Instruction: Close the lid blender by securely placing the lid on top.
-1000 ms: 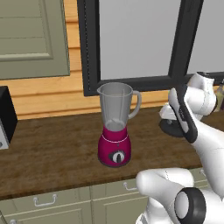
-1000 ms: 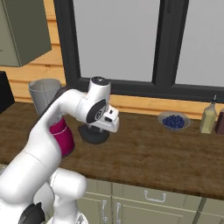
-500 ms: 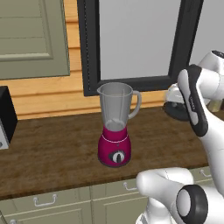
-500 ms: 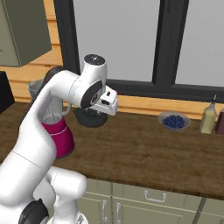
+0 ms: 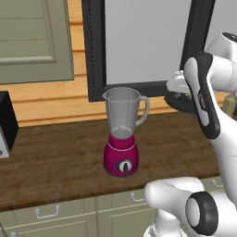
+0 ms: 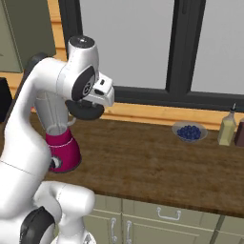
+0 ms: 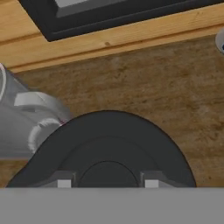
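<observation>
Black and disc-shaped, the lid is held in the gripper, whose two finger tips are clamped on the raised centre of the disc. In the right base view the lid is seen carried in the air under the gripper, above the brown wooden counter and just to the right of the blender. The lid is not on the jar; the jar mouth is left uncovered.

In the left base view the blender is seen standing upright on the counter, its magenta base with a round dark dial turned toward the camera and its clear grey jar rising above, handle to the right. The lid is partly hidden behind the white arm, at about the height of the jar's upper half and apart from it.

Farther right along the counter, a bowl of blueberries and a pale bottle are set near the dark-framed window. A black appliance is placed at the left edge.
</observation>
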### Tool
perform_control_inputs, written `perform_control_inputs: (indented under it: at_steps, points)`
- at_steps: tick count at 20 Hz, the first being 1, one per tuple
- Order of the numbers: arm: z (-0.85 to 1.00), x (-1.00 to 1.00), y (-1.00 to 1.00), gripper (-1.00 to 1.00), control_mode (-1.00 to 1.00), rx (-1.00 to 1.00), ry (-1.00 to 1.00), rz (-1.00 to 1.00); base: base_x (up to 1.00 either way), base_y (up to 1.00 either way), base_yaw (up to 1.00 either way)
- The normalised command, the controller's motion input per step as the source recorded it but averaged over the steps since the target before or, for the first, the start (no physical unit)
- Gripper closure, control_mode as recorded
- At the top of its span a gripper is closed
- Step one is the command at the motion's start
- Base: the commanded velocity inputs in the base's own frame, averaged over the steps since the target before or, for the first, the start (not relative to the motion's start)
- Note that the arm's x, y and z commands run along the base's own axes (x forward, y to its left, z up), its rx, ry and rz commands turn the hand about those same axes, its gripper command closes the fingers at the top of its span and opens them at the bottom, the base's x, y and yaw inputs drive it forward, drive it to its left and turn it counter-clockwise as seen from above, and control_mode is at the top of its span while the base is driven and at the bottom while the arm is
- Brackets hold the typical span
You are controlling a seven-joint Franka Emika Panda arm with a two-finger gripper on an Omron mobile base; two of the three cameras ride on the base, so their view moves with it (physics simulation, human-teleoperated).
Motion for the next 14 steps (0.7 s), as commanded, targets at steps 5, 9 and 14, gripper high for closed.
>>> perform_control_inputs:
  at_steps: [5,9,14]
  points:
    - [0.46,0.00,0.59,1.00,-1.00,0.00,-0.09,0.00,0.00,0.00,0.00]
    - [0.35,0.00,0.66,1.00,-1.00,0.00,-0.06,0.00,0.00,0.00,0.00]
    - [0.25,0.05,0.67,1.00,-1.00,0.00,0.00,0.00,0.00,0.00,0.00]
